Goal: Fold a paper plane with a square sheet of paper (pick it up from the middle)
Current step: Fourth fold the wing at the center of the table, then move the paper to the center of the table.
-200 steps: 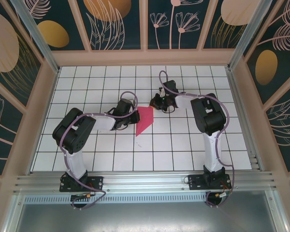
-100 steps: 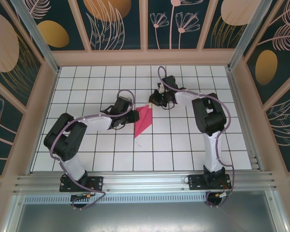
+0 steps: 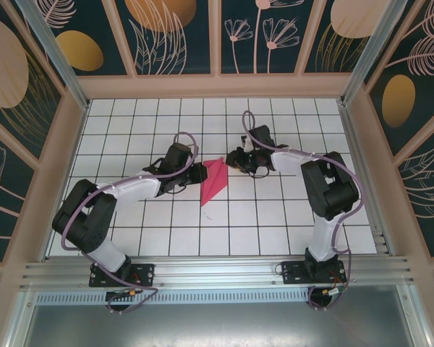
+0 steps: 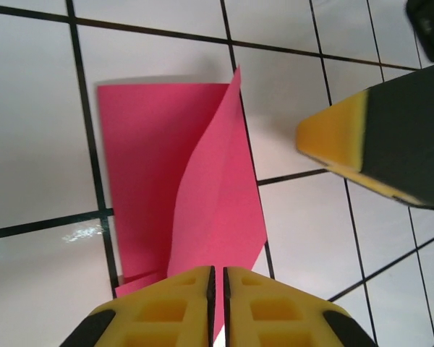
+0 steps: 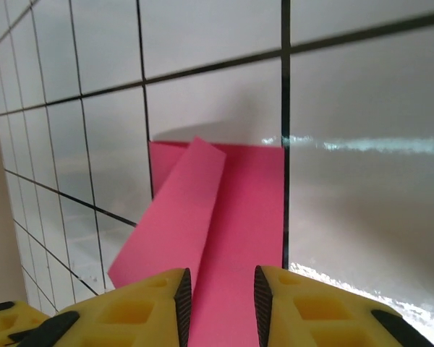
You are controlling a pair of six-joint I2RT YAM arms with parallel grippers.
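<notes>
**Item:** thin magenta-pink paper sheet, partly folded, no longer square.

**Position:** lies approx. mid-way across the white gridded table, slightly toward the far side, crossing grid lines.

**Top view:** narrow wedge. Wide end faces the far side. It tapers to a sharp pt toward the near side, w/ the tip angled a little left.

**Left wrist view:** sheet has a flat lower layer w/ straight edges and a square-cut corner. The upper flap is folded over on a diagonal crease. It is lifted off the lower layer, not pressed flat.

**Right wrist view:** sheet in same config. The upper flap runs diagonally across the flat layer and ends blunt.

**Colour:** uniform on all visible faces.
</notes>
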